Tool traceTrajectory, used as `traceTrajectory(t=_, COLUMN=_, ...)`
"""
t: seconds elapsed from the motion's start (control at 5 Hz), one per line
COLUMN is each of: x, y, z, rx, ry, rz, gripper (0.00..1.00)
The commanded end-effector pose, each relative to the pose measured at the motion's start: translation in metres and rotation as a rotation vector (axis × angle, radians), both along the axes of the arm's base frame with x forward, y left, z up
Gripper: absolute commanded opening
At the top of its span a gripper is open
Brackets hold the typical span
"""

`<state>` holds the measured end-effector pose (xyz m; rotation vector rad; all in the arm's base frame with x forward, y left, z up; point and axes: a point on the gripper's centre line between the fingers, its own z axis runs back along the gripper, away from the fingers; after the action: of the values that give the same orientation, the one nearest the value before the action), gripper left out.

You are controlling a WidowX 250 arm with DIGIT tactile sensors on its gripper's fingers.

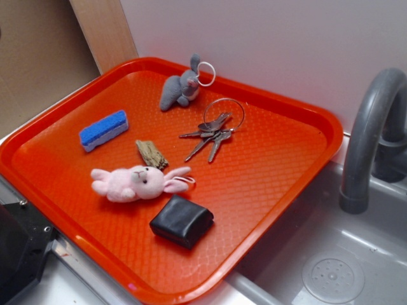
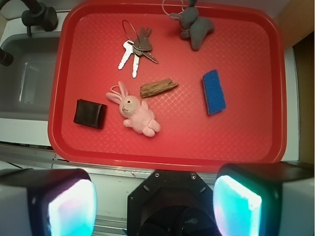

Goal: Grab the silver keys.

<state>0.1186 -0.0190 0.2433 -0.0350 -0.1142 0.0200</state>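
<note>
My gripper (image 2: 155, 201) hangs released, jaws spread wide, above the near edge of the red tray (image 2: 246, 147). I see the silver keys (image 2: 136, 49) lying flat toward the tray's far side, near the sink (image 2: 24, 83), with the grey bunny (image 2: 194, 27) beside them and the pink bunny (image 2: 135, 110) closer in.

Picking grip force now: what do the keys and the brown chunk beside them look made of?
The silver keys: thin, hard metal with a dull grey sheen, on a fine wire ring. The brown chunk: seemingly rough wood or bark, matte and grainy with ragged ends.
</note>
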Motion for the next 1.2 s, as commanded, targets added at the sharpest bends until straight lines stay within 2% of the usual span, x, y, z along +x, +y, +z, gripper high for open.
traceTrajectory(t=0.0, x=0.0, y=0.0, z=0.0, rx=0.0, ry=0.0, rz=0.0, gripper=1.0)
traceTrajectory(t=0.2, x=0.011, y=-0.017, z=0.01, rx=0.019, ry=-0.064, rz=0.002, gripper=1.0)
traceTrajectory(t=0.4, x=0.052, y=-0.025, z=0.007, rx=0.007, ry=-0.098, rz=0.014, gripper=1.0)
traceTrajectory(t=0.8, x=0.133, y=-0.039, z=-0.021, rx=0.111, ry=-0.183, rz=-0.11, gripper=1.0)
traceTrajectory(t=1.0, x=0.172, y=-0.034, z=-0.059, rx=0.184, ry=-0.193, rz=-0.22, gripper=1.0)
